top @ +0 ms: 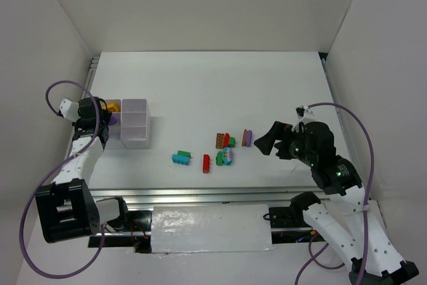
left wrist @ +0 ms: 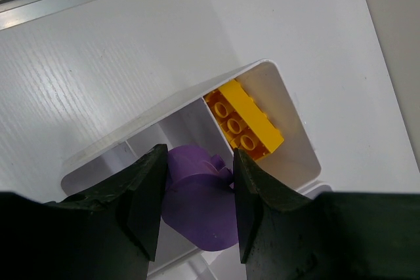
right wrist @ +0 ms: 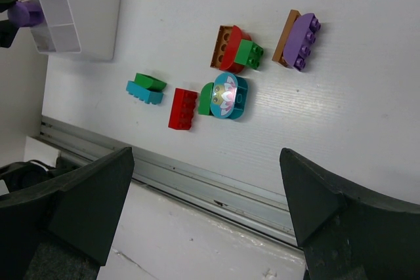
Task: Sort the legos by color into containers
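Note:
My left gripper (left wrist: 197, 165) is shut on a purple oval lego (left wrist: 203, 198) and holds it over a compartment of the white tray (left wrist: 289, 106), next to the compartment with a yellow studded lego (left wrist: 244, 121). In the top view this gripper (top: 103, 121) is at the tray's (top: 135, 139) left side. My right gripper (top: 265, 142) is open and empty, above the table right of the loose legos. These are a teal and green pair (top: 181, 157), a red brick (top: 206, 163), a teal oval with green (top: 225, 157), a brown, red and green cluster (top: 223, 140), and a purple brick on brown (top: 247, 137).
White walls enclose the table on the left, back and right. A metal rail (right wrist: 216, 191) runs along the near edge, below my right gripper (right wrist: 207, 162). The loose legos lie between the tray (right wrist: 92, 24) and my right arm.

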